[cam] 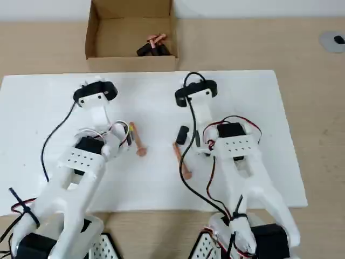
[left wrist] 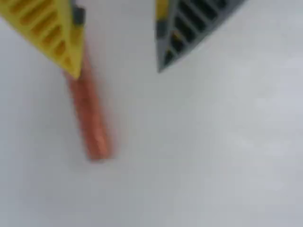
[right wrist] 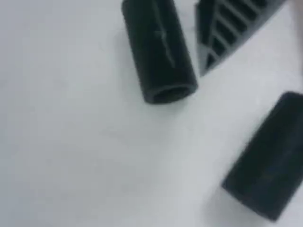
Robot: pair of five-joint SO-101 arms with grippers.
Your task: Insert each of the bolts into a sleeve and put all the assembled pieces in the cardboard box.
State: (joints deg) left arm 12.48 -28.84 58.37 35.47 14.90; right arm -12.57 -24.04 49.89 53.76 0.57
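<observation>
The copper bolt [left wrist: 90, 118] lies flat on the white surface [cam: 54, 102]. I judge the step in hand to be picking it up so it can go into a sleeve. To do that well I would shift sideways until the shank sits centred in the gap. Then I would close squarely across it, leaving a good length free for the sleeve's bore.

As it stands the bolt is off-centre. One end is tucked at the tip of the yellow finger [left wrist: 47, 28], and the rest runs out past the tips. The grey finger [left wrist: 189, 28] stands apart from it. The left fingers [cam: 129, 135] are spread open and hold nothing.

Further out, a black sleeve [right wrist: 158, 52] lies on its side under the right arm [cam: 237, 145], with a second sleeve [right wrist: 270, 161] near it. I cannot tell whether that arm's grip is open. Assembled pieces lie in the cardboard box [cam: 91, 38].
</observation>
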